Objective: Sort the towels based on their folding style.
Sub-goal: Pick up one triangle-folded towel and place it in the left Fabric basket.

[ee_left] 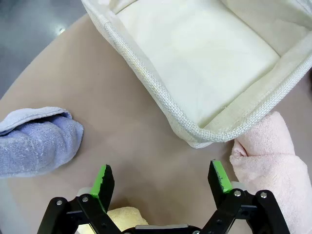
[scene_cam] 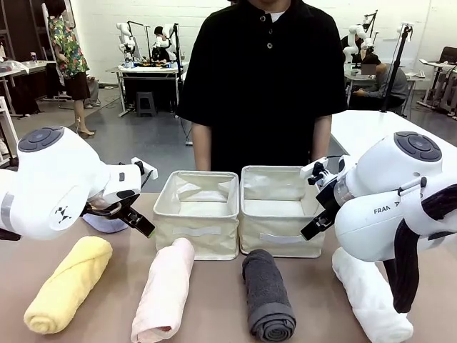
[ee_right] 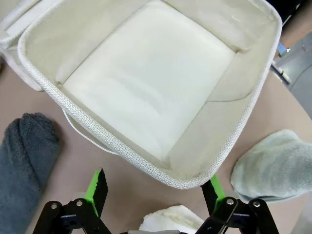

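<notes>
Four rolled towels lie along the table's near side: yellow (scene_cam: pixel 68 284), pink (scene_cam: pixel 166 289), dark grey (scene_cam: pixel 268 294) and white (scene_cam: pixel 371 296). A lavender-blue folded towel (scene_cam: pixel 103 223) peeks out behind my left gripper (scene_cam: pixel 139 220). In the left wrist view my left gripper (ee_left: pixel 161 183) is open over bare table, between the lavender-blue towel (ee_left: pixel 36 141) and the pink towel (ee_left: pixel 273 161), with the yellow towel's end (ee_left: pixel 124 217) below it. My right gripper (ee_right: pixel 156 187) is open and holds nothing; it hangs between the dark grey towel (ee_right: pixel 27 165) and a pale teal towel (ee_right: pixel 275 165), above the white towel (ee_right: pixel 170 217).
Two cream fabric bins stand side by side mid-table, the left bin (scene_cam: pixel 196 232) and the right bin (scene_cam: pixel 275 236); both have nothing inside. A person in a black shirt (scene_cam: pixel 260 78) stands at the far edge behind them.
</notes>
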`<action>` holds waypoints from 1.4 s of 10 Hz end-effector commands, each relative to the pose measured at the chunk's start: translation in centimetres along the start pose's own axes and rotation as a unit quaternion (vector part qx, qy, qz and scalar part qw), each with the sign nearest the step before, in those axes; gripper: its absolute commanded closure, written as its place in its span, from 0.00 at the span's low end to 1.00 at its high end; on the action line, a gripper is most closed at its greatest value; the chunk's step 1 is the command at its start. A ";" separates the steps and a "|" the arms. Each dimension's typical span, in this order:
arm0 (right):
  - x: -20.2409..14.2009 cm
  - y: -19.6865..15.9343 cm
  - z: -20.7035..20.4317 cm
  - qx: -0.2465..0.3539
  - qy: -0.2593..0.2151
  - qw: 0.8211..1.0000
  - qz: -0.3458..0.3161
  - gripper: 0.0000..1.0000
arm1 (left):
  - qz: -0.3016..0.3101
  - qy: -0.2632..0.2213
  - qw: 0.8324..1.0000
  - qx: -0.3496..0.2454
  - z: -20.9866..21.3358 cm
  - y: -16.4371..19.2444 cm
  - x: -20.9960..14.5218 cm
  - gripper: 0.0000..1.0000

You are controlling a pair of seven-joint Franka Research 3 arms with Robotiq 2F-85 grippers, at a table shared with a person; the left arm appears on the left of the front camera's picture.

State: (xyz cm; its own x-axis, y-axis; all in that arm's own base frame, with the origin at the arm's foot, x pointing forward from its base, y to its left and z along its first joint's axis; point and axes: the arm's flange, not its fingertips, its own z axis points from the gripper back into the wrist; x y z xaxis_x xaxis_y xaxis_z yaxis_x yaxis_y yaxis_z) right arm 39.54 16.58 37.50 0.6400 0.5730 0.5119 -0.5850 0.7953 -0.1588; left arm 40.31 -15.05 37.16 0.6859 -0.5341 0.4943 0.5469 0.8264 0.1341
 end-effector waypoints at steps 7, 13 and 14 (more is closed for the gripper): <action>8.0 5.3 25.7 -0.128 -0.099 0.985 0.054 0.00 | -0.036 -0.019 0.990 0.132 22.6 -2.9 11.6 0.00; 7.6 5.5 28.9 -0.137 -0.119 0.982 0.060 0.00 | -0.041 -0.043 0.987 0.147 28.4 -4.2 12.2 0.00; 7.6 5.5 28.9 -0.137 -0.119 0.982 0.060 0.00 | -0.041 -0.043 0.987 0.147 28.4 -4.2 12.2 0.00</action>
State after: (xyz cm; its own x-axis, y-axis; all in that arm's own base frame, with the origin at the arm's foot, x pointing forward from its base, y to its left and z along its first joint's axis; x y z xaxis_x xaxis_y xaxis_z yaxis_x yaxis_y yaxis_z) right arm 26.60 19.71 65.28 0.4380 0.6264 0.6448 -0.4745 0.7703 -0.4260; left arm 32.88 -20.24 67.27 0.6044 -0.5948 0.5301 0.4272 0.8035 0.4145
